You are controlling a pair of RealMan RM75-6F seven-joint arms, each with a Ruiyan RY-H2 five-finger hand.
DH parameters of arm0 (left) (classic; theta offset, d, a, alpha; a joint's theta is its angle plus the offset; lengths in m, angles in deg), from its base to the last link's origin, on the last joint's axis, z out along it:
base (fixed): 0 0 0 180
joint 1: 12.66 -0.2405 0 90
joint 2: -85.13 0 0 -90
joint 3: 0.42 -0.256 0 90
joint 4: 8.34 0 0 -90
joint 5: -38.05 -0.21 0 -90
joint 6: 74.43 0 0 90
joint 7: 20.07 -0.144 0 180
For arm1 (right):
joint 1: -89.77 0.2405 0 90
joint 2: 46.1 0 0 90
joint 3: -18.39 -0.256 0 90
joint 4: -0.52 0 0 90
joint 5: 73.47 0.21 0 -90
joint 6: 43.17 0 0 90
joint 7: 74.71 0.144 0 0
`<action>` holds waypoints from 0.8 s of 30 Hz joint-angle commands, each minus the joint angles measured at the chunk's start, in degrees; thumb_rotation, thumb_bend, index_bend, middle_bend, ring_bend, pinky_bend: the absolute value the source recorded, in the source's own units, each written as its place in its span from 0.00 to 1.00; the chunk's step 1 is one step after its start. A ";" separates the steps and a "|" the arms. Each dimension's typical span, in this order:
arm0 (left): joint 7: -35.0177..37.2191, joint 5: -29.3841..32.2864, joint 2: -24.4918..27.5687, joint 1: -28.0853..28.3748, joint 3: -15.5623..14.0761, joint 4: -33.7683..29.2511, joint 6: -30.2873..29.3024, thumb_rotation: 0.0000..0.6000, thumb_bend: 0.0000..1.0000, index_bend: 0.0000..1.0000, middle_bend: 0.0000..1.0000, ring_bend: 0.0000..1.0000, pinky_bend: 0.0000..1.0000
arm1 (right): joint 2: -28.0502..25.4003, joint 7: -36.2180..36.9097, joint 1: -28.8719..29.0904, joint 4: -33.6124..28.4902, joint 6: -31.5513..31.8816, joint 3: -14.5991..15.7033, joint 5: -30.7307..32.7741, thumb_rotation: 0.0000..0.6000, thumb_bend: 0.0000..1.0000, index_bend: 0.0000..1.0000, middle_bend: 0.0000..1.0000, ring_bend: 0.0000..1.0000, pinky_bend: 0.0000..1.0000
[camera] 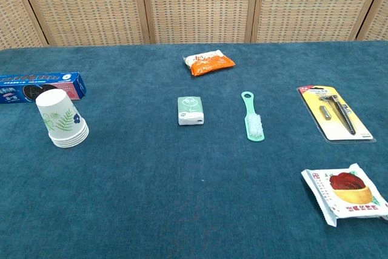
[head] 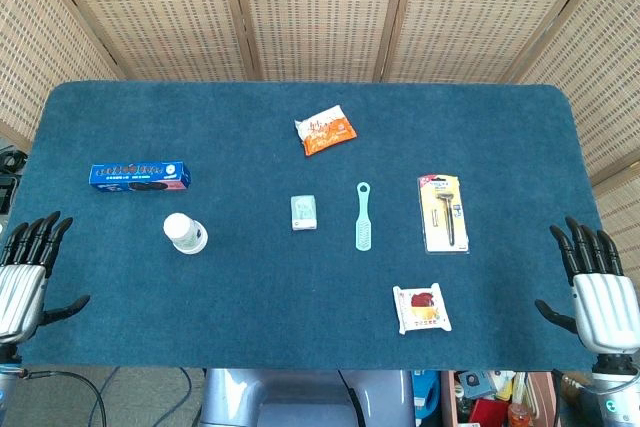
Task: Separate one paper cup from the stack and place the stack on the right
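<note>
A stack of white paper cups (head: 185, 233) (camera: 62, 121) with a green leaf print stands upside down on the left part of the blue table, just in front of a blue biscuit box (head: 139, 176) (camera: 39, 86). My left hand (head: 28, 275) hovers above the table's front left edge, fingers spread and empty, well to the left of the stack. At the front right edge my right hand (head: 598, 287) hovers the same way, holding nothing. Neither hand shows in the chest view.
An orange snack packet (head: 326, 130) (camera: 208, 63) lies at the back centre. A small green-white pack (head: 304, 211) (camera: 190, 110) and a mint brush (head: 363, 217) (camera: 252, 117) sit mid-table. To the right lie a carded razor (head: 443, 212) (camera: 334, 113) and a wrapped cake (head: 421, 308) (camera: 345, 191).
</note>
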 commanded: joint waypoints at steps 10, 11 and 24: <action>-1.72 0.94 -0.21 1.60 0.96 0.80 3.10 1.00 0.11 0.00 0.00 0.00 0.01 | -0.27 0.25 -0.04 -0.19 -0.65 -0.29 0.77 1.00 0.00 0.00 0.00 0.00 0.00; -1.85 1.09 -0.28 2.14 1.36 1.14 3.64 1.00 0.11 0.00 0.00 0.00 0.02 | -0.31 0.33 -0.03 -0.18 -0.67 -0.35 0.84 1.00 0.00 0.00 0.00 0.00 0.00; 2.23 1.90 -5.85 19.76 6.33 18.16 27.40 1.00 0.11 0.09 0.13 0.16 0.28 | -0.23 0.28 0.62 0.07 -2.50 -1.03 2.96 1.00 0.00 0.00 0.00 0.00 0.00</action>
